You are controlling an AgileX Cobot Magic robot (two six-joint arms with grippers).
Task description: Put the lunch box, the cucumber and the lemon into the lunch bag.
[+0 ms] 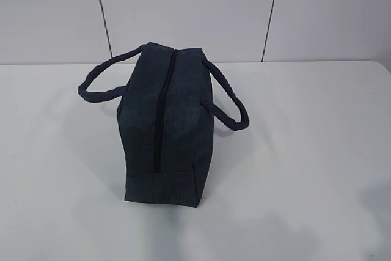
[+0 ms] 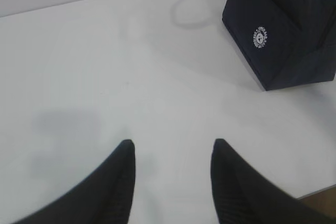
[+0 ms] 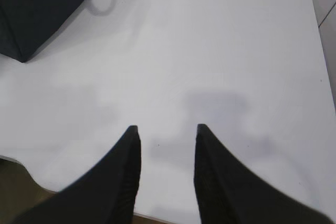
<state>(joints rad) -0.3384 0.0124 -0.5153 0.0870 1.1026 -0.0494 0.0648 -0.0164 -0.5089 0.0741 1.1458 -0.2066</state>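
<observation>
Lunch bag (image 1: 164, 126) zipped, table (image 1: 305, 151) around.

One lunch bag (image 1: 165, 132) (zipped shut), two loop handles (image 1: 98, 87), one white table (image 1: 305, 151), two grippers' fingers (image 2: 118, 182)

Probably a lab: bare white table (image 1: 305, 151) against plain grey wall panels (image 1: 183, 10).

You have a white desk (image 1: 293, 169) running back to a pale panelled wall. The dark navy lunch bag (image 1: 162, 132) is the only thing visible standing directly on it, left of centre, its zipper shut along the top and a loop handle drooping off each side.
</observation>
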